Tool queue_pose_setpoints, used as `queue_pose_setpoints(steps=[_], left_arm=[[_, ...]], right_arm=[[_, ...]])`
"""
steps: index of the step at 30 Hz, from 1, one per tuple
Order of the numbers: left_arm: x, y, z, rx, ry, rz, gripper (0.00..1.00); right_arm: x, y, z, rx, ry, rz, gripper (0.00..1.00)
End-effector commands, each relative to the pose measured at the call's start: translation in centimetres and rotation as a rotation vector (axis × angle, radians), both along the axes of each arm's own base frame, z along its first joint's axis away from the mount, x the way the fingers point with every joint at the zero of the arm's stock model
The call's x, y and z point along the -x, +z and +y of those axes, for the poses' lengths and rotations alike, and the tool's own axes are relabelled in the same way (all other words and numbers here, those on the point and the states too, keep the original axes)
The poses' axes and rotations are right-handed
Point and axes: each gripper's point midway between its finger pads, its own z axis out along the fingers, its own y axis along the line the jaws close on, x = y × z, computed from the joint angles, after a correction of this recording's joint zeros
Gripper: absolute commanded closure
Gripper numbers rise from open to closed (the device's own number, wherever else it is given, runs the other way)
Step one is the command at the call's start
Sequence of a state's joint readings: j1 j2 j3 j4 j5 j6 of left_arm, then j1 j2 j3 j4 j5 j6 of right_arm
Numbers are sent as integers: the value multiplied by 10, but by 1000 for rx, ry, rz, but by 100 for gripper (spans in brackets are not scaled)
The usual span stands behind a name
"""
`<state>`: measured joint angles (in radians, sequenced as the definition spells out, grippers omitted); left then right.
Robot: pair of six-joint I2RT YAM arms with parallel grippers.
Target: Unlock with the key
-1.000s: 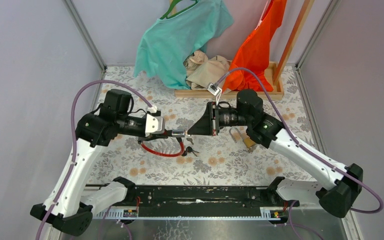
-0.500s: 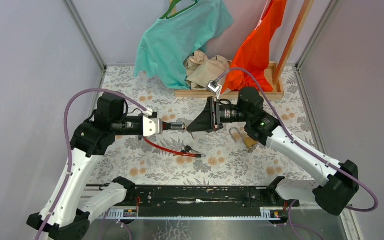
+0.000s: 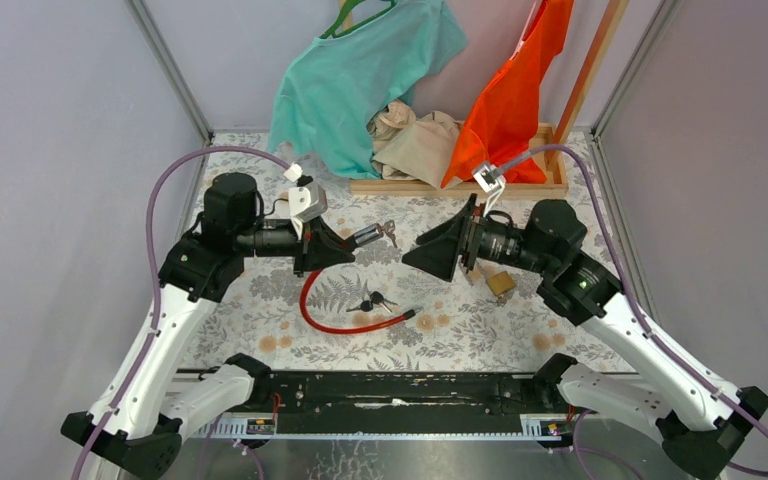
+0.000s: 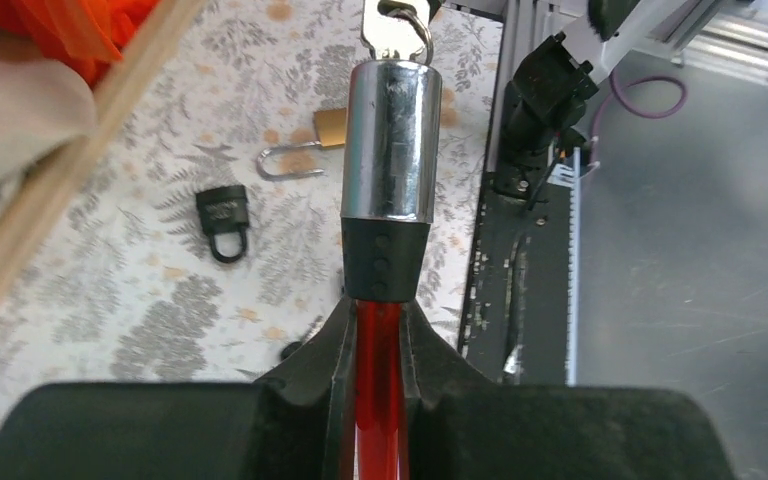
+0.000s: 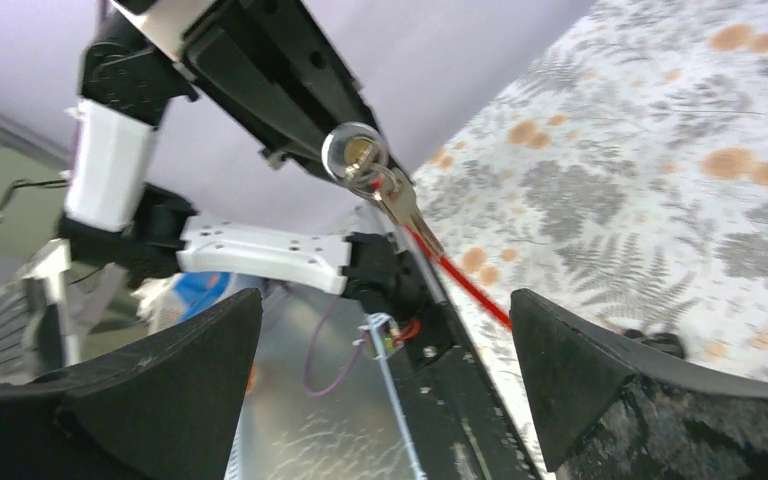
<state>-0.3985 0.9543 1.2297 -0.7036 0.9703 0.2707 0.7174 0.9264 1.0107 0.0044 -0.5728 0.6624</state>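
Note:
My left gripper [image 3: 345, 250] is shut on the red cable [image 4: 380, 385] just behind the lock's black collar and silver cylinder [image 4: 390, 140], holding it above the table. A key [image 3: 388, 233] on a ring sticks out of the cylinder's end [image 5: 355, 152]. The rest of the red cable [image 3: 335, 322] curves down onto the table, and its free end [image 3: 412, 315] lies apart from the cylinder. My right gripper [image 3: 425, 250] faces the cylinder from the right, open, with nothing between its fingers [image 5: 580, 370].
A second bunch of keys [image 3: 375, 302] lies inside the cable's curve. A brass padlock [image 3: 498, 282] lies under my right wrist, and a small black padlock [image 4: 222, 215] lies further left. A wooden rack base [image 3: 460, 185] with clothes stands at the back.
My right gripper let go of the key, opened wide and drew back to the right. The left arm swung the cylinder up and back. The cable's loop came open and its end now lies free.

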Motion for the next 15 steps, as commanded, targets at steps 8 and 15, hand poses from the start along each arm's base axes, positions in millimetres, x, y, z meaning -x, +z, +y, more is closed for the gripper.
queue_pose_setpoints(steps=[8, 15], left_arm=[[-36, -56, 6, -78, 192, 184, 100], [-86, -100, 17, -196, 262, 202, 100]], right_arm=[[-40, -101, -28, 219, -256, -62, 1], [-49, -162, -3, 333, -240, -126, 2]])
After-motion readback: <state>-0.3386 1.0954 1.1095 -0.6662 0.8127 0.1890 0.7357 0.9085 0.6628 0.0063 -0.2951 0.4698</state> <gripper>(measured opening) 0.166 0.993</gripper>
